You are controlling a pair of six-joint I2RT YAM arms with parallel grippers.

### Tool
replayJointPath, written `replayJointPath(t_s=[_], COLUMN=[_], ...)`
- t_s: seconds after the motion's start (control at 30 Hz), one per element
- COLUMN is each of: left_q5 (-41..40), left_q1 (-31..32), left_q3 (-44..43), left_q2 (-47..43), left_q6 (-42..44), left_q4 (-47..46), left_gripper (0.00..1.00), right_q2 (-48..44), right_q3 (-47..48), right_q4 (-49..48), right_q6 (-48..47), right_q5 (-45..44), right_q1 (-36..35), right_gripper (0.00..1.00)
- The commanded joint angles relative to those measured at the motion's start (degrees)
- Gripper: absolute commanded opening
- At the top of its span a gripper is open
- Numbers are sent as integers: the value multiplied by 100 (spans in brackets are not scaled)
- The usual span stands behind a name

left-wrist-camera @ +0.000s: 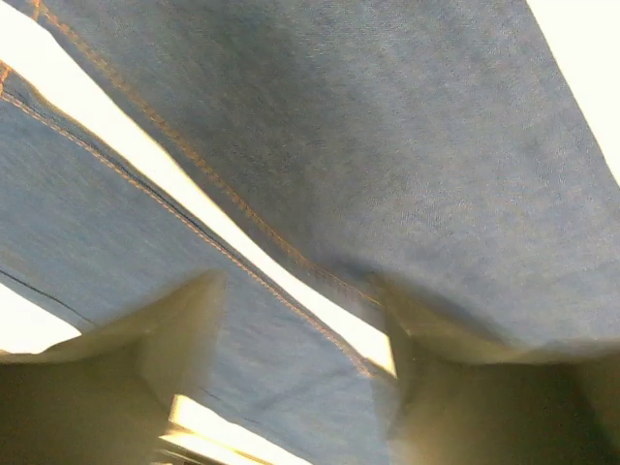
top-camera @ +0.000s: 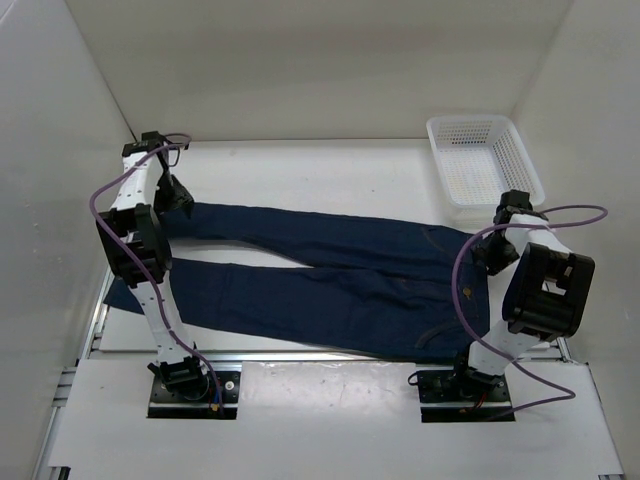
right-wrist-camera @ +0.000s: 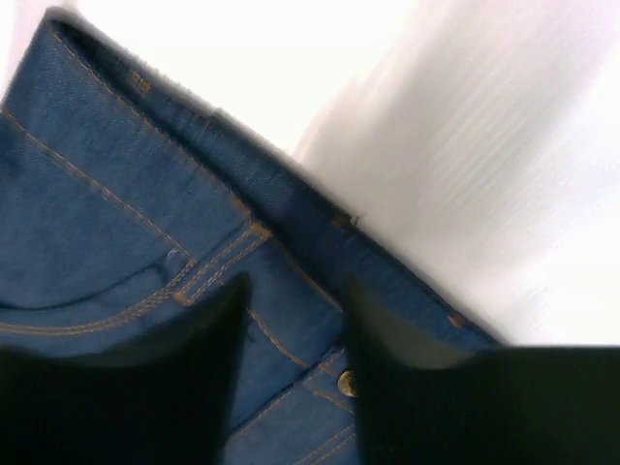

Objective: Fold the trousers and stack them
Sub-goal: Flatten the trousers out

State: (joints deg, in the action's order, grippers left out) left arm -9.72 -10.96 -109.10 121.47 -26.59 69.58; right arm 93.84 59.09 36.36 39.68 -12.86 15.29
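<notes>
Navy trousers (top-camera: 330, 280) flat on table (top-camera: 330, 165), no legible label

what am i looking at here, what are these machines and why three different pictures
Two robot arms are bolted at the near edge of a white table. The overhead view comes from a fixed camera above and behind them; the other two come from cameras on each wrist, looking past that arm's own fingers. A pair of dark blue jeans lies spread flat, legs toward the left, waistband toward the right. A white plastic basket sits at the far right. The left end effector hovers open over the leg seams; the right end effector is open over the waistband. Neither holds anything.
</notes>
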Motion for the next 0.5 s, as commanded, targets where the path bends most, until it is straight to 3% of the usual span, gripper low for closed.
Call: replayJointPath(t_s=[0.0, 0.03, 0.07, 0.13, 0.2, 0.23, 0.33, 0.37, 0.47], left_q5=[-66, -5, -4, -4, -4, -4, -4, 66, 224], left_q1=[-12, 41, 41, 173, 269, 322, 498, 498, 551], left_q3=[-110, -172, -260, -550, -735, -944, -1349, -1420, -1483], left_q2=[-97, -158, -159, -159, -72, 16, 534, 831, 1176], left_q6=[84, 162, 163, 215, 216, 294, 295, 295, 233], left_q4=[-147, -147, -68, -7, -6, -6, 64, 64, 135], left_gripper=[98, 100, 100, 100, 100, 95, 30, 11, 10], right_q2=[-102, -103, -277, -454, -761, -858, -1166, -1306, -1492], right_q3=[111, 111, 111, 59, -3, -3, -56, -108, -161], right_q4=[-24, 29, 29, 81, 82, 82, 143, 213, 214], right_q6=[-101, -101, -101, -101, -101, -101, -101, -101, -179], right_q5=[-436, -436, -375, -313, -252, -182, -181, -181, -50], right_q1=[97, 97, 97, 97, 36, -51, -271, -333, -561], right_gripper=[66, 80, 85, 90, 90, 87, 59, 42, 25])
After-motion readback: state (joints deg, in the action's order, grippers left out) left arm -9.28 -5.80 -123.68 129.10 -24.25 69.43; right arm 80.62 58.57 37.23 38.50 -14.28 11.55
